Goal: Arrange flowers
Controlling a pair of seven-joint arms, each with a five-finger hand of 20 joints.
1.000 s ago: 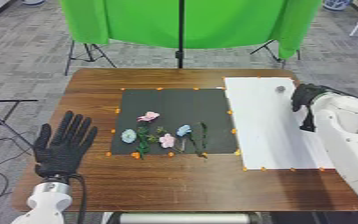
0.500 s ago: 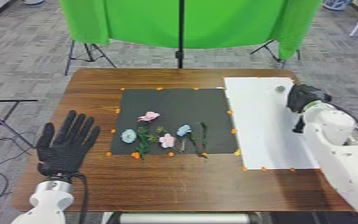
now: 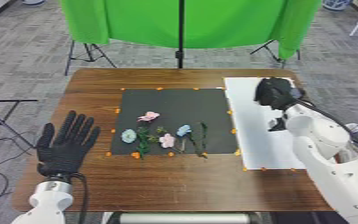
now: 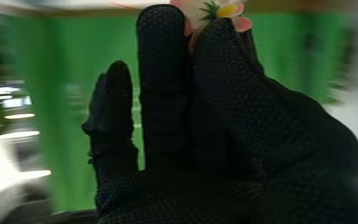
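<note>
A pink flower [image 4: 229, 10] is pinched by the right hand [image 3: 271, 94], its fingers [image 4: 165, 65] nearly closed; gripped only at their tips, it could be dropped if swung quickly.

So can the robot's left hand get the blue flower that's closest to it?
Probably yes: the left hand is open, just left of the black mat, and nothing seems to stand between it and that blue flower.

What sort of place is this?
Likely a robotics lab: a green backdrop beyond the wooden table, a robot's gloved left hand over it, and a black mat edged with orange markers.
</note>
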